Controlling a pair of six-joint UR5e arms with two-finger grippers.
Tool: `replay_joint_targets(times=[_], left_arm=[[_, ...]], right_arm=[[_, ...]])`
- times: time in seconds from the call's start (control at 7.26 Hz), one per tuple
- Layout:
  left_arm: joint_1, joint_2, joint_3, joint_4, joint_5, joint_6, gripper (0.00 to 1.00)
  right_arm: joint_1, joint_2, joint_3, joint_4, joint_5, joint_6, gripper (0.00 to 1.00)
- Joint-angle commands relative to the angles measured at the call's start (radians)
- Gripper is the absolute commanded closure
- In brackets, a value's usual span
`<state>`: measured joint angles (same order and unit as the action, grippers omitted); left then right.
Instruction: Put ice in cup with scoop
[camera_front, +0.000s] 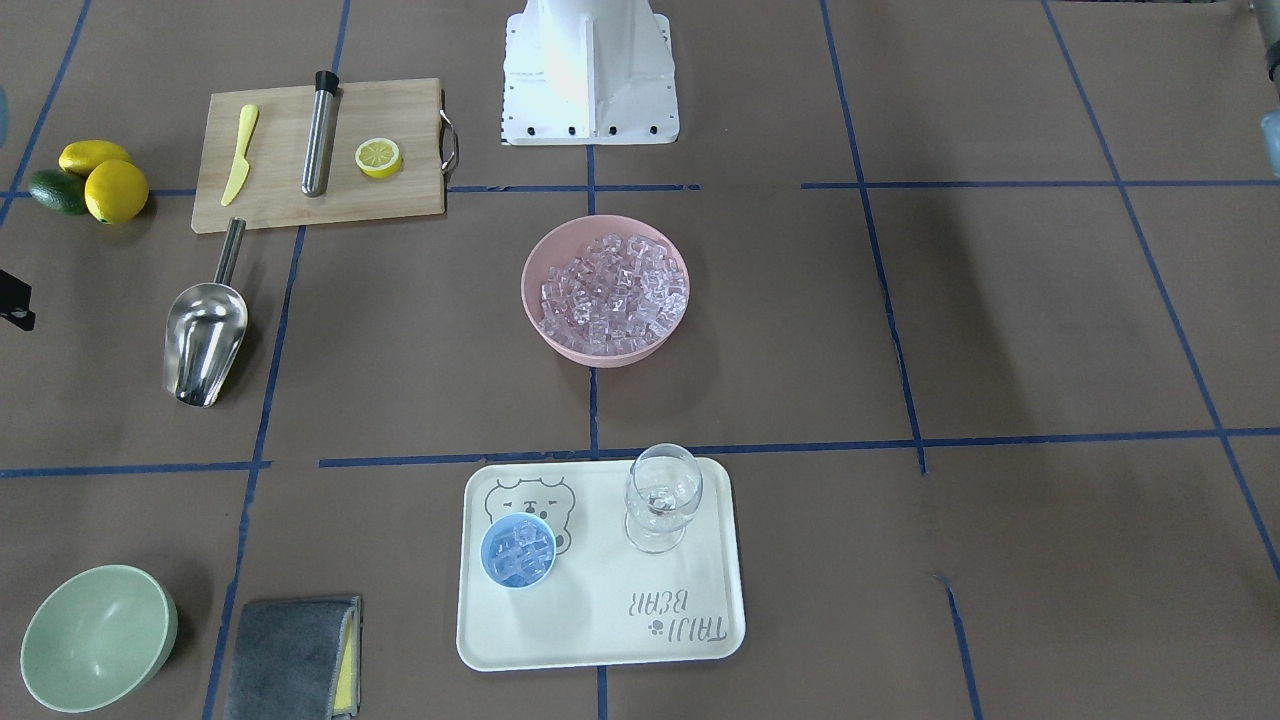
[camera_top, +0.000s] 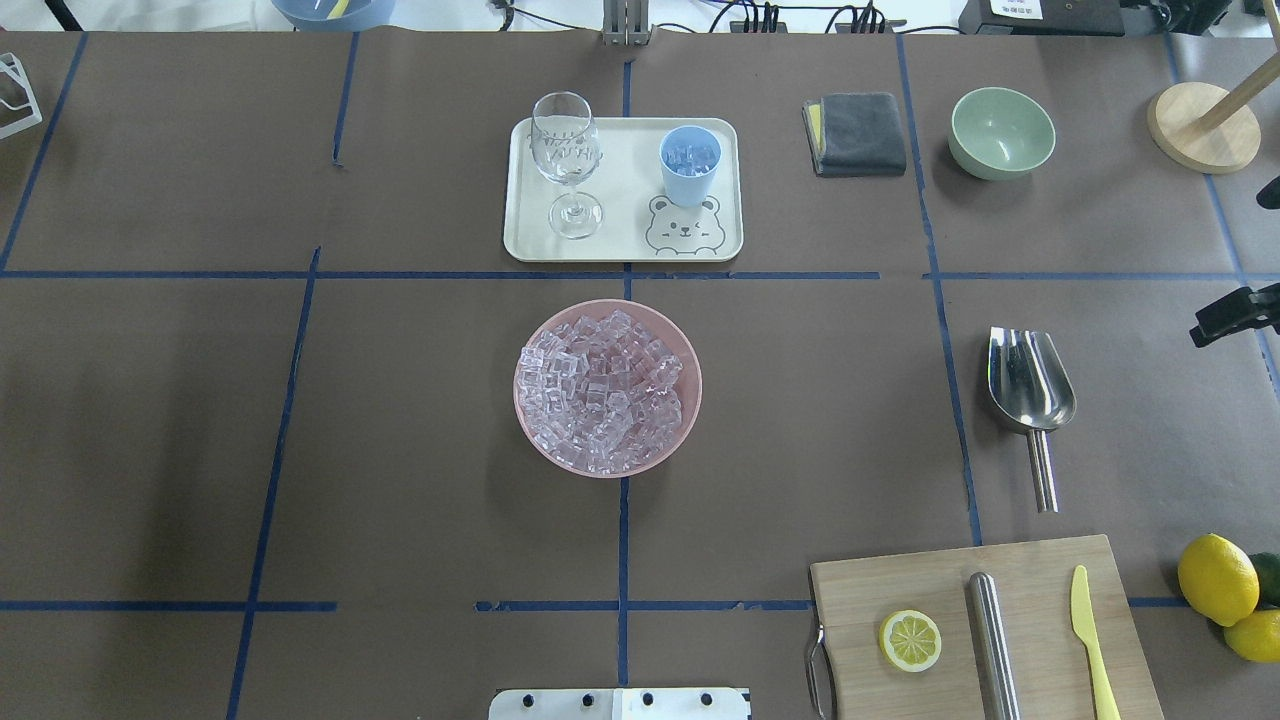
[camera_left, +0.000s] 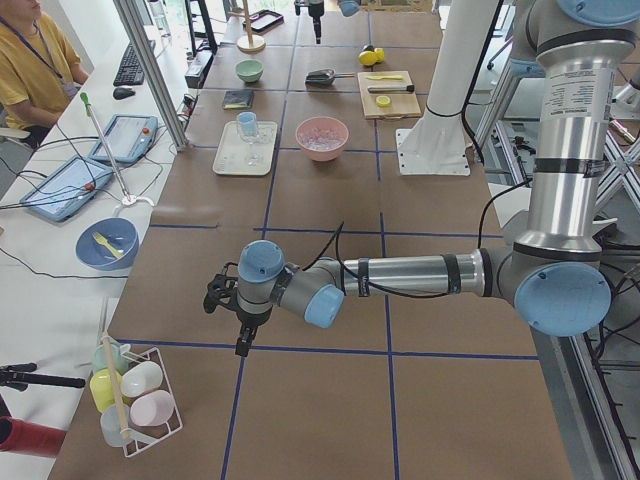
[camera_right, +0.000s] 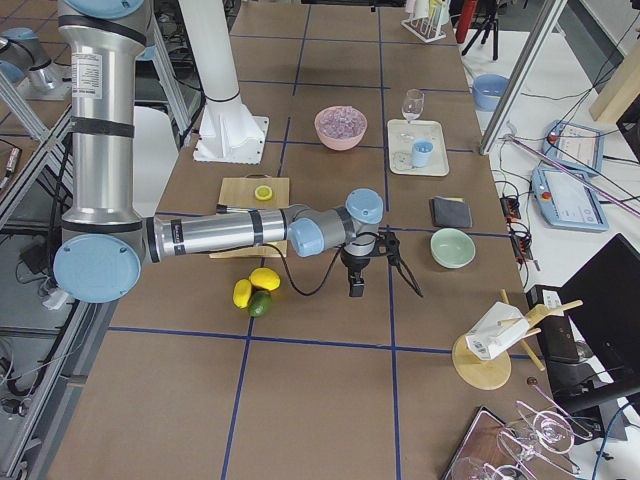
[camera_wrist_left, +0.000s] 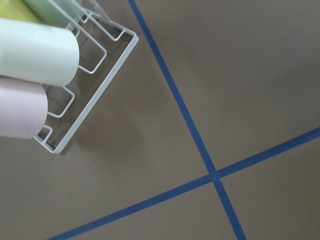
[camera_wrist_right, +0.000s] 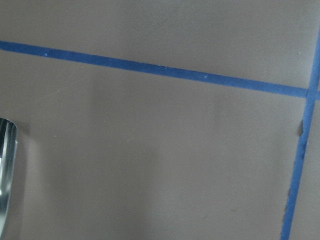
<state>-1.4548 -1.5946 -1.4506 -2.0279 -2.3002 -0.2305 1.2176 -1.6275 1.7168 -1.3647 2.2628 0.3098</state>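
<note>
The ice (camera_top: 600, 388) fills a pink bowl (camera_top: 693, 400) at the table's middle. The light-blue cup (camera_top: 690, 165) stands upright on a cream tray (camera_top: 620, 245) and holds a few ice cubes (camera_front: 518, 552). The steel scoop (camera_top: 1030, 385) lies flat on the table on my right side, handle toward me; its edge shows in the right wrist view (camera_wrist_right: 5, 175). My right gripper (camera_right: 385, 292) hovers just right of the scoop, fingers (camera_top: 1235, 315) spread, empty. My left gripper (camera_left: 225, 300) is far off on the left, open and empty.
A wine glass (camera_top: 567, 160) stands on the tray beside the cup. A grey cloth (camera_top: 860, 133) and a green bowl (camera_top: 1002, 132) lie at the far right. A cutting board (camera_top: 1040, 590) carries a lemon half, steel tube and yellow knife. A wire cup rack (camera_wrist_left: 85, 107) is by the left gripper.
</note>
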Motion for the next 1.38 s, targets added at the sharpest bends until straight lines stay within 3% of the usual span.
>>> replay_joint_targets(times=[0.0,0.14,0.28,0.41,0.55,0.69,0.83,0.96,1.24], left_arm=[[-0.022,0.004,-0.081,0.171,-0.159,-0.023,0.00],[-0.036,0.002,-0.144,0.269,-0.154,-0.024,0.00],[-0.070,-0.019,-0.145,0.363,-0.150,-0.012,0.00],[-0.071,-0.013,-0.154,0.373,-0.148,-0.012,0.00],[-0.072,-0.024,-0.160,0.376,-0.074,-0.012,0.00],[-0.073,-0.022,-0.187,0.376,0.058,-0.006,0.00],[-0.082,-0.022,-0.180,0.376,0.073,0.093,0.00],[-0.102,-0.009,-0.178,0.377,0.059,0.187,0.00],[-0.104,0.048,-0.201,0.358,-0.052,0.189,0.00]], right_arm=[[0.139,0.017,-0.057,-0.007,0.082,-0.124,0.00],[0.176,0.017,-0.063,-0.013,0.089,-0.138,0.00],[0.181,0.017,-0.075,-0.011,0.089,-0.149,0.00],[0.181,0.017,-0.074,-0.011,0.086,-0.149,0.00],[0.206,0.017,-0.074,-0.013,0.078,-0.150,0.00],[0.232,0.014,-0.066,-0.013,0.083,-0.158,0.00],[0.252,0.014,-0.068,-0.027,0.087,-0.179,0.00],[0.250,0.021,-0.068,-0.074,0.092,-0.219,0.00],[0.261,0.078,-0.066,-0.140,0.092,-0.229,0.00]])
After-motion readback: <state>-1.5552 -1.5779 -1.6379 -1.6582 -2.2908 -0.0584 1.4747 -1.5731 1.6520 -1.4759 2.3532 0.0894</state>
